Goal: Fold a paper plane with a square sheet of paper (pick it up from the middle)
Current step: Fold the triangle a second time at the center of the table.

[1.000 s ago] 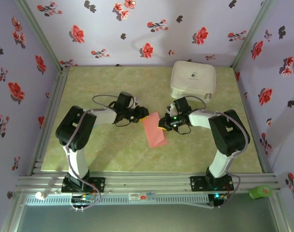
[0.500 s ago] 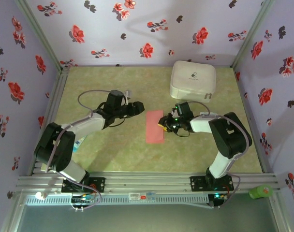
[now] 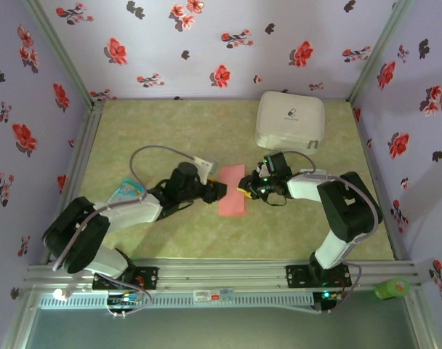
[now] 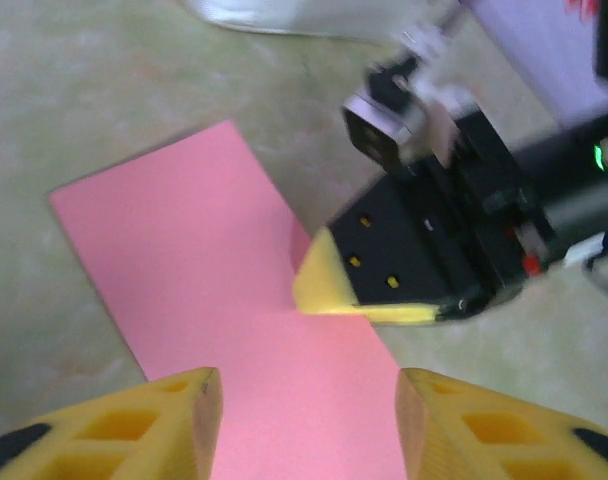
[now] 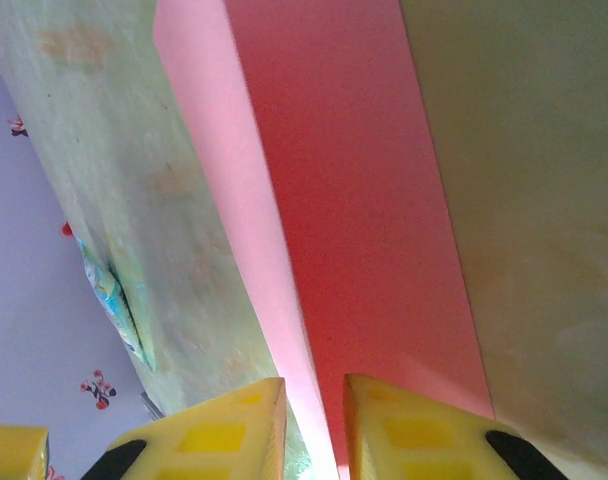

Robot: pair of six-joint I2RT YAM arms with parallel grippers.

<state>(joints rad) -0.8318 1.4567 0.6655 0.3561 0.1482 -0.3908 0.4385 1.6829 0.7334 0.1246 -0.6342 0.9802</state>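
The square sheet of paper (image 3: 232, 192) lies on the mat as a salmon-red rectangle, folded double. In the left wrist view the paper (image 4: 204, 250) spreads out below my left gripper (image 4: 299, 420), whose jaws stand half open over its near end. My left gripper (image 3: 219, 191) sits at the sheet's left edge. My right gripper (image 3: 243, 188) sits at the right edge, one yellow fingertip (image 4: 329, 288) resting on the paper. In the right wrist view, my right gripper (image 5: 314, 430) keeps a narrow gap, with the paper's (image 5: 354, 200) pale layer edge running into it. The paper plane is out of view.
A white rounded case (image 3: 290, 120) stands at the back right, close behind the right arm. A teal packet (image 3: 125, 190) lies beside the left arm. Flowered walls close in the mat on three sides. A rail runs along the near edge.
The left arm has risen and its gripper has come back to the paper's left edge. The paper, tilted a second ago, now lies straight and flat. The right gripper's jaws have parted a little.
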